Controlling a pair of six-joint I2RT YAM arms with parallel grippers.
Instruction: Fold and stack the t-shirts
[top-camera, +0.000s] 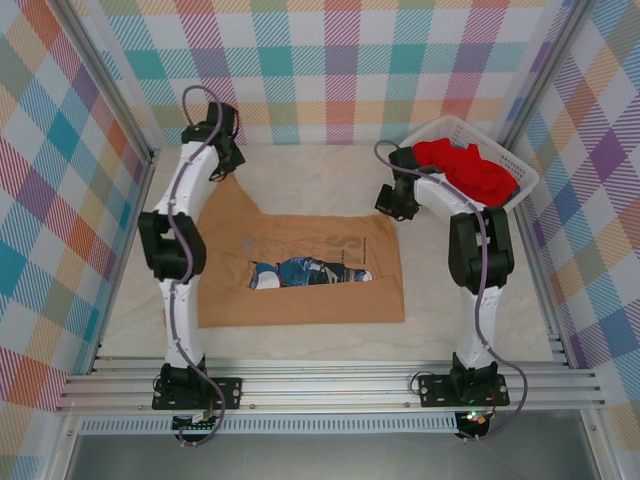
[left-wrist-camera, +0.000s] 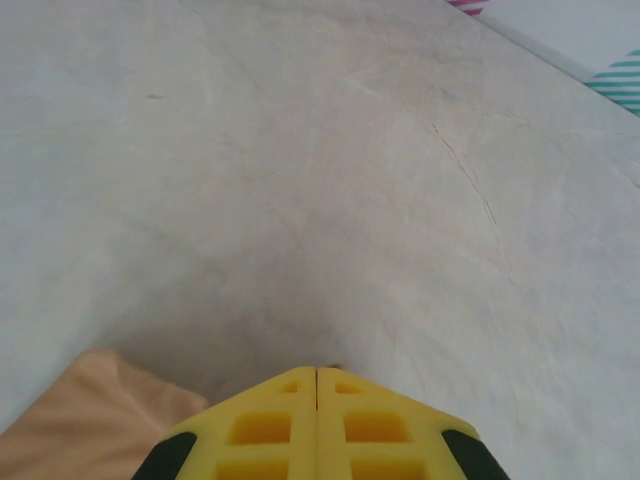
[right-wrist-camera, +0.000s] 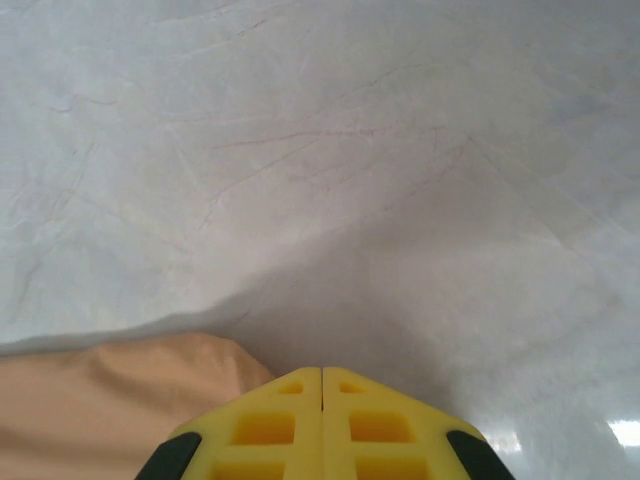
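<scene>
T-shirts: tan-orange t-shirt (top-camera: 300, 295) lies flat mid-table except for its raised far-left part, looks part folded, print showing through a gap. The red t-shirt (top-camera: 465, 172) is heaped in the white basket (top-camera: 452, 124) at the far right corner. Both sets clenched: left fingers (left-wrist-camera: 270, 425) at the far-left sleeve tip, right fingers (right-wrist-camera: 375, 425) at the far-right corner of the same tee. In each wrist view the seam between the fingers is shut tight, with tan cloth running in from the lower left; can't tell if any cloth is actually pinched on the right. Risks, my read: if a pinch is empty or only catches the hem, a lift raises one corner and the fold goes skewed. An uneven pull would drag the whole tee across the table (top-camera: 310, 170) and open the lower fold. The right arm (top-camera: 470, 250) sits just beside the basket, so an outward swing could knock it or snag the red tee. Room: bare table beyond both fingers toward the back wall (top-camera: 340, 70), plus a strip in front of the tee. The side wall is close to the left arm (top-camera: 175, 240).
</scene>
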